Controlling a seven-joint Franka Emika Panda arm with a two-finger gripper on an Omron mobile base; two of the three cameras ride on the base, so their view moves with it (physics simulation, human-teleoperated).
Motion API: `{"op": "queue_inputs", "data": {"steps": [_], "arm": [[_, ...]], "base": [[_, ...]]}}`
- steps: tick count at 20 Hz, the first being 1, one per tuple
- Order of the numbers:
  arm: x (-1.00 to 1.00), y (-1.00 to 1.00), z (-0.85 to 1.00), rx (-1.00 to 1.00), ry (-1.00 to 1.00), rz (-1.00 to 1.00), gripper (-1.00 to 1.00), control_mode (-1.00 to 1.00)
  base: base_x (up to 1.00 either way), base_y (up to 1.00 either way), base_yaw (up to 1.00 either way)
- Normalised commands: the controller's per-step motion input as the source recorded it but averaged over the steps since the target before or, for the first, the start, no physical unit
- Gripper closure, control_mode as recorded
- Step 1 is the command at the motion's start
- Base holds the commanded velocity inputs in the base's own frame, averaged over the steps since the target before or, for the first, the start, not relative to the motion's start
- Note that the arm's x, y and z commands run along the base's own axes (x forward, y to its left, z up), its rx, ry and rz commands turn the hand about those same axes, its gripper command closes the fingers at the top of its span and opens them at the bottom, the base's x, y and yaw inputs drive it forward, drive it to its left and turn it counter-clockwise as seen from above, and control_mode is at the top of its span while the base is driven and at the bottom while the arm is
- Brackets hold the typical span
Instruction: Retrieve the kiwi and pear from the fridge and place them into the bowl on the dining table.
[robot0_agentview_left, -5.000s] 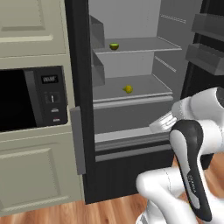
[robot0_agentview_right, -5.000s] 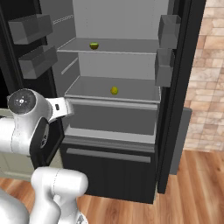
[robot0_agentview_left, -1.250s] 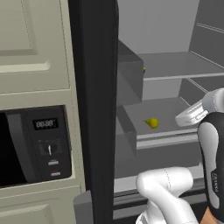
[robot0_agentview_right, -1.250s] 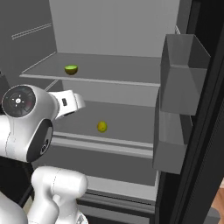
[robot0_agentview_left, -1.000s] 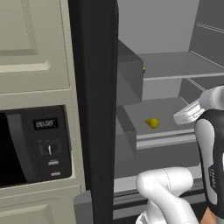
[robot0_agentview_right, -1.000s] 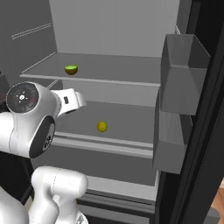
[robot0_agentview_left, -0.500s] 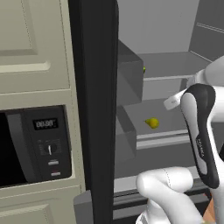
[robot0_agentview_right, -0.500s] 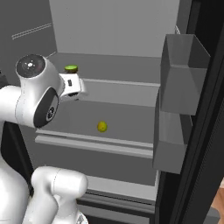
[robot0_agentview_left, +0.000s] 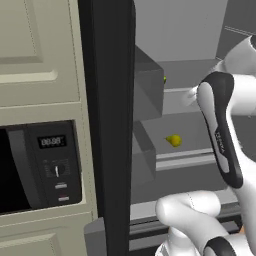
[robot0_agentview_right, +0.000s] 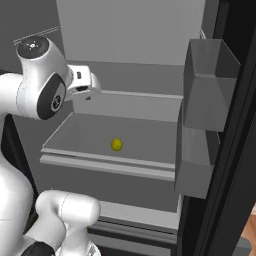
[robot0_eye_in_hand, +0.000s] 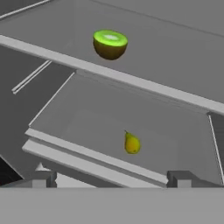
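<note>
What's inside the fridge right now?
In the fridge, the kiwi sits on the upper shelf and the pear on the shelf below. The arm hides the kiwi in the right base view.

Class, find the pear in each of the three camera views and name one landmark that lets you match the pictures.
Left base view: the pear lies right of centre, on the lower shelf, just left of the arm.
Right base view: the pear is near the middle, on that shelf.
Hand view: the pear is below centre, the kiwi on the shelf above.
Shared landmark: the lower shelf.
</note>
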Motion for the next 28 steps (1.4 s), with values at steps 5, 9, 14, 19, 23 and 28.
{"op": "queue_inputs", "data": {"steps": [5, 9, 14, 19, 23, 28], "arm": [[0.54, 0.13, -0.04, 0.17, -0.1, -0.06, -1.0, -1.0], [0.48, 0.05, 0.0, 0.22, -0.15, -0.04, -1.0, -1.0], [0.37, 0.05, 0.0, 0.11, -0.04, 0.0, -1.0, -1.0], [0.48, 0.28, 0.0, 0.0, 0.01, 0.0, -1.0, -1.0], [0.55, 0.35, 0.0, 0.0, 0.06, 0.0, -1.0, -1.0], [0.44, 0.1, -0.03, 0.0, 0.02, 0.0, -1.0, -1.0]], "base": [[0.0, 0.0, 0.0], [0.0, 0.0, 0.0], [0.0, 0.0, 0.0], [0.0, 0.0, 0.0], [0.0, 0.0, 0.0], [0.0, 0.0, 0.0]]}}
